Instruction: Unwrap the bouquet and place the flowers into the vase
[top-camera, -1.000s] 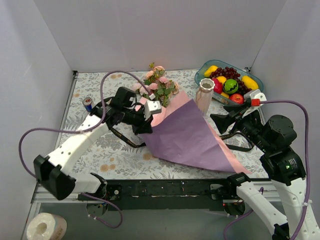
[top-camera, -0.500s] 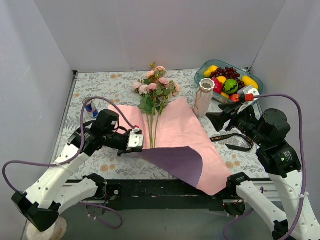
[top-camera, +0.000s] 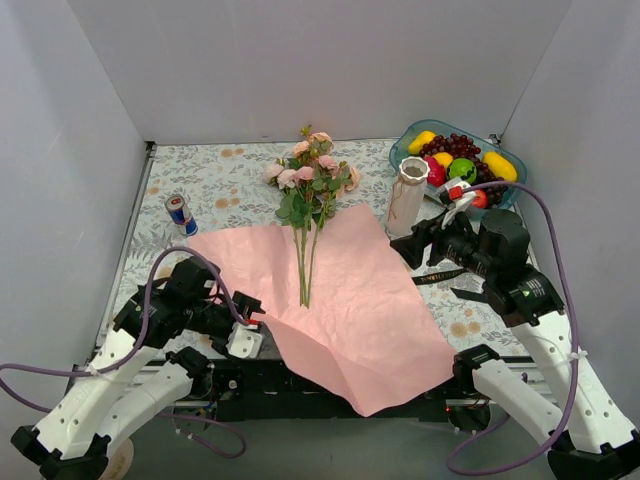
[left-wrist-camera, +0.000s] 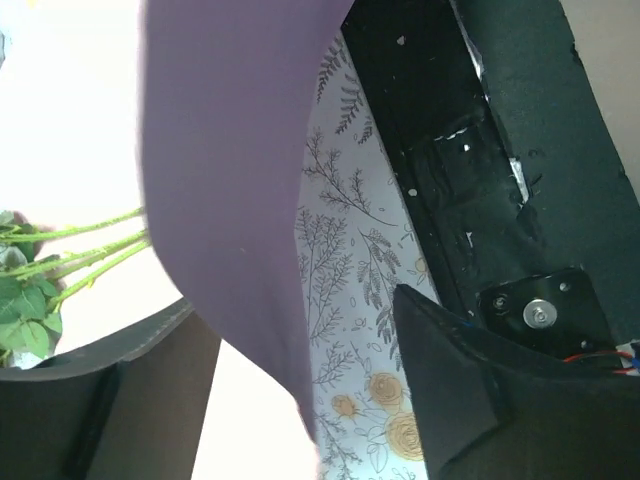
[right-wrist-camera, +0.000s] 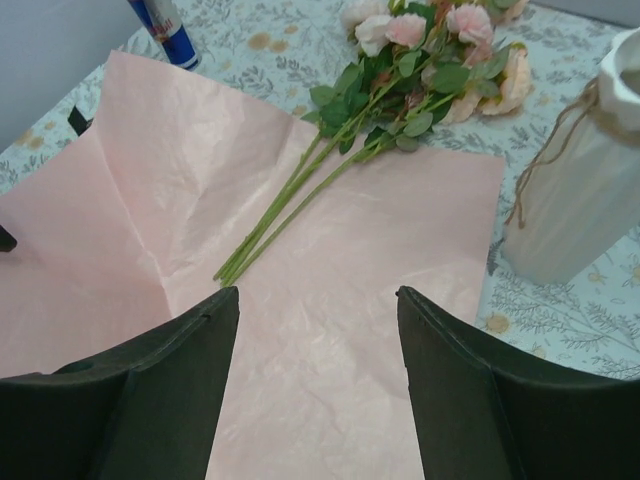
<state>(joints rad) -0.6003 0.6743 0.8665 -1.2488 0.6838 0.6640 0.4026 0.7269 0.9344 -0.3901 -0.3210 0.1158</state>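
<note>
The bouquet is unwrapped. Its pink paper (top-camera: 370, 300) lies open, its front-left part still raised, and the flowers (top-camera: 308, 200) rest on it with blooms toward the back and stems (right-wrist-camera: 285, 205) pointing to the front. The white ribbed vase (top-camera: 406, 196) stands upright just right of the paper, twine round its neck (right-wrist-camera: 575, 190). My left gripper (top-camera: 245, 322) hovers at the paper's front-left corner. It is open, and a purple flap of the paper (left-wrist-camera: 235, 200) hangs loose between its fingers (left-wrist-camera: 455, 390). My right gripper (top-camera: 404, 247) hovers open by the paper's right edge (right-wrist-camera: 318, 291), near the vase.
A red-blue drink can (top-camera: 180, 213) stands at the left, beyond the paper. The teal fruit bowl (top-camera: 495, 142) is at the back right, behind the vase. A black ribbon (top-camera: 438, 276) lies under my right arm. The paper's front corner overhangs the table's black front rail (top-camera: 330, 378).
My left gripper drew the purple flap forward and left, laying the paper open pink side up, then opened. My right arm shifted left toward the paper.
</note>
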